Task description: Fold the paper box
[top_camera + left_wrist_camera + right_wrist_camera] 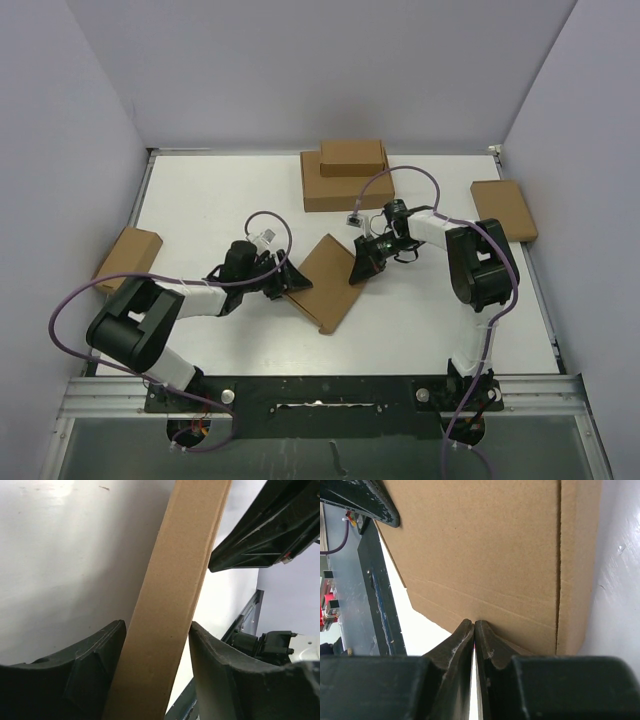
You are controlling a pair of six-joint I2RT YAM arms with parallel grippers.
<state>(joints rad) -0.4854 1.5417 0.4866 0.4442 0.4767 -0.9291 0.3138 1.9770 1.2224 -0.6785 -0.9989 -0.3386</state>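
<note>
White table [220,210] surface carries the paper box [328,287], which lies directly between the two grippers and meets both. Treat the left gripper [287,281] as the working one: its jaws stand partly open and straddle a raised side wall [170,605] of the box, whose long axis runs straight ahead out of the jaw gap. Both fingers [95,665] sit at or just beside the wall's faces; you cannot tell whether they clamp it. The right gripper [361,268] is fully closed and empty, its fingertips [462,635] set against the box's opposite edge. Judge the wall centred for a pinch.
</note>
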